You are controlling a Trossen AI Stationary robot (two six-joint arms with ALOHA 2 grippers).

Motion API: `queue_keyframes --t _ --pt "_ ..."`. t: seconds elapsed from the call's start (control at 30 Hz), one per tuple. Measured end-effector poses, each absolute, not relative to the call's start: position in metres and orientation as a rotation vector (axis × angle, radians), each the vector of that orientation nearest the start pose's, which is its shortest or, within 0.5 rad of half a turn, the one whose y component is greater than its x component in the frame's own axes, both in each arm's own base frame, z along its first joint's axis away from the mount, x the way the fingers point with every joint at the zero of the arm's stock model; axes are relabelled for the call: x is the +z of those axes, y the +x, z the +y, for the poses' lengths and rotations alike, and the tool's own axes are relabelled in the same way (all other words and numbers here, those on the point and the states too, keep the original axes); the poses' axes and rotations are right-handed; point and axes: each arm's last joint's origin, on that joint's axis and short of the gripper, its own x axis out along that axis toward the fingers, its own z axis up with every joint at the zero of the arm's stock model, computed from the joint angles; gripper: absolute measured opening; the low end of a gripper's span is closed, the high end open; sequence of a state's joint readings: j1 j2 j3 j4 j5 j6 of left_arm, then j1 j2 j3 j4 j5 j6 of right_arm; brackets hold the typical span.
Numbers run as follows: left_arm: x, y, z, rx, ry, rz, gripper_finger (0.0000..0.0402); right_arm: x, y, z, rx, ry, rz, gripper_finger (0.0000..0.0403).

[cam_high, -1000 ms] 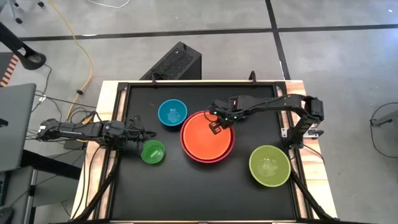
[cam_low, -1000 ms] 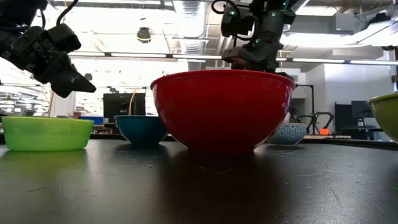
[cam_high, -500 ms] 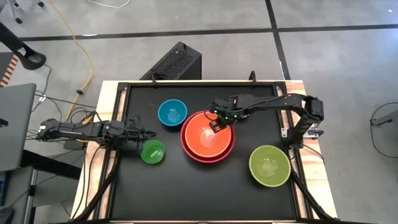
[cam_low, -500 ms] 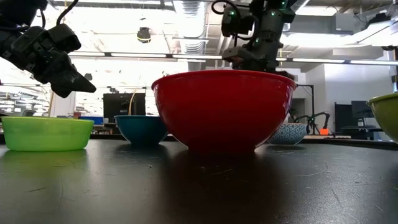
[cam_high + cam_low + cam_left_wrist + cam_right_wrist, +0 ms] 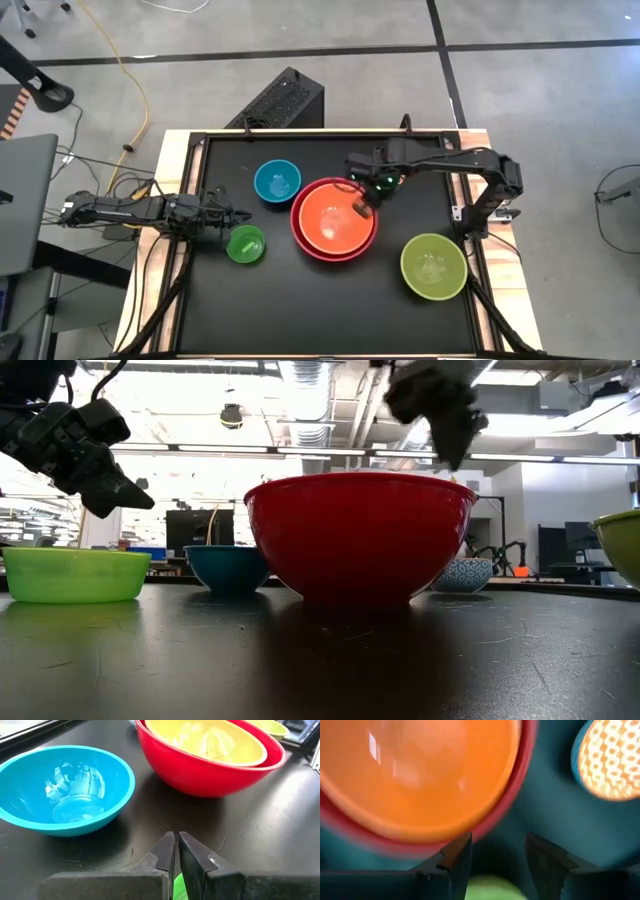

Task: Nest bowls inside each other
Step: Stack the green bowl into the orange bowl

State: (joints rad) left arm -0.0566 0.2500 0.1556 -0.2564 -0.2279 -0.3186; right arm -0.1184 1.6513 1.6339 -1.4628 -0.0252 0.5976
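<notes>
An orange bowl (image 5: 330, 222) sits nested in the red bowl (image 5: 303, 243) at mid-table. My right gripper (image 5: 362, 208) hangs open above their right rim, pointing down, with nothing between its fingers (image 5: 455, 857). The blue bowl (image 5: 277, 182) stands to the far left of the red one. The smallest bright green bowl (image 5: 246, 244) is at the left. My left gripper (image 5: 236, 220), shut, hovers just above it. The lime green bowl (image 5: 433, 266) rests at the near right. The speckled bowl (image 5: 465, 574) stands behind the red one; in the high view my right arm hides it.
The black tabletop (image 5: 330, 310) has free room along its near side and between the bowls. A raised black frame (image 5: 200, 140) borders it. A dark box (image 5: 285, 100) and cables (image 5: 135, 110) lie on the floor beyond the far edge.
My right gripper has risen out of the orange bowl, rolled at the wrist, and shifted a little toward the table's right edge. It now hangs clear above the rim. The orange bowl stays nested in the red one. My left arm has kept still.
</notes>
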Motion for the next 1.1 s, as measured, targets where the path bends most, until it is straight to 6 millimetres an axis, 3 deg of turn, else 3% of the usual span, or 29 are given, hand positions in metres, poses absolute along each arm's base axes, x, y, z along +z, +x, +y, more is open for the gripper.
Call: queue_keyframes --t 0.1,0.23,0.5,0.77,1.1 --pt "0.172 0.104 0.001 0.224 -0.274 0.317 0.0013 0.329 0.281 -0.014 -0.394 0.434 1.539 0.0194" --pt "0.172 0.104 0.001 0.224 -0.274 0.317 0.0013 0.321 0.261 0.014 -0.182 0.301 1.575 0.0194" --pt "0.172 0.104 0.001 0.23 -0.297 0.314 0.0013 0.279 0.227 0.042 0.09 0.051 1.679 0.0194" --pt "0.171 0.103 0.001 0.256 -0.301 0.323 0.0013 0.237 0.211 0.043 0.248 -0.11 1.783 0.0194" --pt "0.17 0.103 0.002 0.272 -0.341 0.325 0.0013 0.213 0.21 0.036 0.26 -0.206 1.75 0.0194"
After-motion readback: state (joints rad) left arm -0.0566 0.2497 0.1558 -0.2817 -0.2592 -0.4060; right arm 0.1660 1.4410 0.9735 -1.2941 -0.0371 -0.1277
